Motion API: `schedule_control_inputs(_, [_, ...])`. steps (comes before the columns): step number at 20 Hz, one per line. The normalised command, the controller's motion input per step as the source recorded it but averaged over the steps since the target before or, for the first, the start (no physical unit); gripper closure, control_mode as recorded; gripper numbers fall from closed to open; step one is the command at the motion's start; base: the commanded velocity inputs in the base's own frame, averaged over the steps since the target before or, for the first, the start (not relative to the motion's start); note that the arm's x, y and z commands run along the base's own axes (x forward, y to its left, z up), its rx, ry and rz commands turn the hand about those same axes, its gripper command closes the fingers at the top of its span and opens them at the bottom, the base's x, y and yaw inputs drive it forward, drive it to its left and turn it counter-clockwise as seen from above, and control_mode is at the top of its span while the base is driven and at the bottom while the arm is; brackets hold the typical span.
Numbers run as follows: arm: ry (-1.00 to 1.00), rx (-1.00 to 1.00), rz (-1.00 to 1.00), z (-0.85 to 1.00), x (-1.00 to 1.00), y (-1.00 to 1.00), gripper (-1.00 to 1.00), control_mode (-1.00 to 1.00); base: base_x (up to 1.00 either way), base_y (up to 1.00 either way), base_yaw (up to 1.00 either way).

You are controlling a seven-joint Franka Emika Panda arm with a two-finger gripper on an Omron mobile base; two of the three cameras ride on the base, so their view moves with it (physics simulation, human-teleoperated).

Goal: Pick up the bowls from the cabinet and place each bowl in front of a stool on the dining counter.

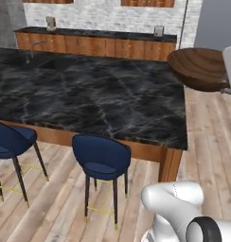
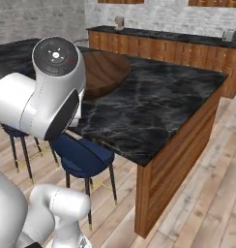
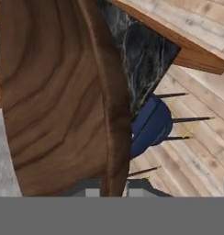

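1. One bowl, the wooden bowl (image 1: 199,68), was in the robot's keeping: it hung at the upper right of the left base view, over the corner of the dining counter (image 1: 89,99), apparently lifted clear of the black marble rather than resting on it.

2. In the hand view, the gripper (image 3: 114,186) sat at the bottom centre with its two dark tips close together on either side of the bowl's rim, so the hand was clamped shut on the wooden bowl. The bowl's grained inside filled the left half of that frame, its rim running up the middle from between the tips.

3. A rim pinch looked like the sensible hold, since the bowl was too wide for the jaws to span its body.

4. In the right base view the bowl showed at upper centre-left, partly hidden behind the arm's large joint, over the counter's near side.

5. Two blue stools stood along the counter's near edge in the left base view: the near stool (image 1: 102,158) at lower centre, the other stool (image 1: 11,142) at the left edge. The hand view showed a blue seat just beyond the bowl's rim, which suggested the bowl was being carried toward a spot in front of a stool.

6. A judgement: placing had not yet happened.
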Motion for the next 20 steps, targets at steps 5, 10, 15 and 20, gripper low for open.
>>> schedule_control_inputs(5, [0.00,0.00,0.00,0.00,0.00,0.00,1.00,1.00,0.15,0.91,-0.52])
schedule_control_inputs(10, [0.00,0.00,0.00,0.00,0.00,0.00,1.00,1.00,0.35,0.54,-0.27])
schedule_control_inputs(15, [0.01,0.01,0.07,-0.40,0.88,-0.15,1.00,-1.00,0.00,0.00,0.00])
schedule_control_inputs(20, [0.12,0.00,0.31,-0.99,1.00,-0.07,1.00,-1.00,0.00,0.00,0.00])
